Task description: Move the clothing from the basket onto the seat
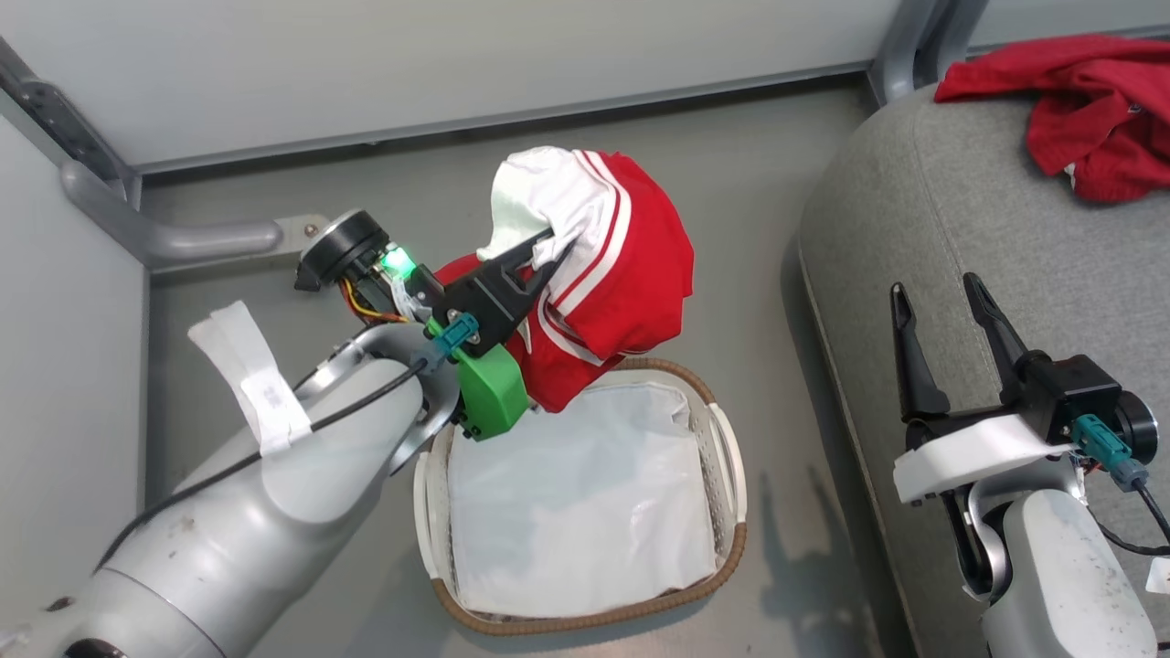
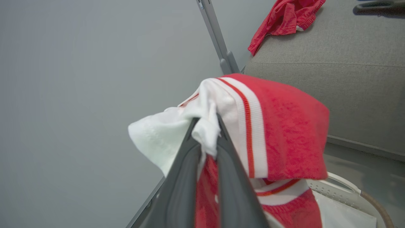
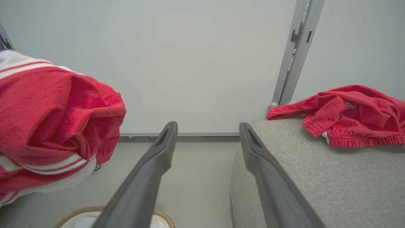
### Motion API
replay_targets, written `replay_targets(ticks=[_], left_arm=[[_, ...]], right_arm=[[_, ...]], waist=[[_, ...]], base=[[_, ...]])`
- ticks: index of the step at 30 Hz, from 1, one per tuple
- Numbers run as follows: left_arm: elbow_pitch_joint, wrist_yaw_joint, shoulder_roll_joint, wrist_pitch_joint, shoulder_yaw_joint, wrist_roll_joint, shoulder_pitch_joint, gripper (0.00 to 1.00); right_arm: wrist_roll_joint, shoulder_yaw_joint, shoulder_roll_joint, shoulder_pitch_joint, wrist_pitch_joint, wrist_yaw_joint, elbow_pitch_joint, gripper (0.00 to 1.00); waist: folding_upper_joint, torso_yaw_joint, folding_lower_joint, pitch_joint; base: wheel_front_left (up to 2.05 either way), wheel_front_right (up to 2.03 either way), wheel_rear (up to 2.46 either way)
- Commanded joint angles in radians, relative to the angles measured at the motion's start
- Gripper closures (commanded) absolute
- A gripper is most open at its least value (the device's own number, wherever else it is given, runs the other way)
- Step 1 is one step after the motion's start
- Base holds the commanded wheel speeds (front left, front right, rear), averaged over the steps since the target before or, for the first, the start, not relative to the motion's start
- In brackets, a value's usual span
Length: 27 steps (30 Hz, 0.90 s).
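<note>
Head view: basket (image 1: 728, 457) on floor (image 1: 731, 164) beside seat (image 1: 960, 238), liner (image 1: 576, 493) inside. Left wrist view gives the pinch close up: left gripper (image 2: 207, 122) clamped on white sleeve of jersey (image 2: 284, 133), which hangs over basket's far rim. Right gripper (image 1: 937, 285) spread wide, empty, at seat's basket-side edge. Red garment (image 1: 1088, 110) lies at seat's far corner.

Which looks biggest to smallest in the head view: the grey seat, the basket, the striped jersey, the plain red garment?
1. grey seat
2. basket
3. striped jersey, held up nearer the camera, so it may look bigger than it is
4. plain red garment, cut off by the picture's edge, so its rank is unsure
</note>
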State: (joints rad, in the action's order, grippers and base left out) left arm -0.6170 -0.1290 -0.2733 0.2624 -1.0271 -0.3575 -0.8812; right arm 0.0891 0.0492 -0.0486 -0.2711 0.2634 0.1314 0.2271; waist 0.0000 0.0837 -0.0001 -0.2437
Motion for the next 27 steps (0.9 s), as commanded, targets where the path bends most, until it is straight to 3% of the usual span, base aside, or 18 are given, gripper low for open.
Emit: replay_targets(ticks=[1,7,12,27], left_arm=[[0.023,-0.002,-0.022,-0.006,-0.017,-0.016,-0.037,1.0],[0.097,-0.001,-0.085,-0.028,-0.06,-0.068,-0.152,1.0],[0.136,-0.001,-0.105,-0.038,-0.068,-0.101,-0.218,1.0],[0.109,-0.001,-0.049,-0.028,-0.109,-0.15,-0.285,1.0]], right_arm=[[0.008,-0.005,-0.004,0.021,0.002,-0.001,0.007,0.0],[0.006,-0.025,-0.004,0.027,0.002,-0.001,0.021,0.0],[0.005,-0.06,-0.004,0.016,0.002,-0.001,0.027,0.0],[0.055,-0.296,-0.004,-0.032,0.002,-0.001,-0.011,0.0]], waist=[[0.0,-0.021,0.0001,0.095],[0.0,-0.017,0.0001,0.148],[0.0,-0.017,0.0001,0.177],[0.0,-0.022,0.0001,0.219]], base=[[0.0,0.0,0.0],[0.0,0.0,0.0],[0.0,0.0,0.0],[0.0,0.0,0.0]])
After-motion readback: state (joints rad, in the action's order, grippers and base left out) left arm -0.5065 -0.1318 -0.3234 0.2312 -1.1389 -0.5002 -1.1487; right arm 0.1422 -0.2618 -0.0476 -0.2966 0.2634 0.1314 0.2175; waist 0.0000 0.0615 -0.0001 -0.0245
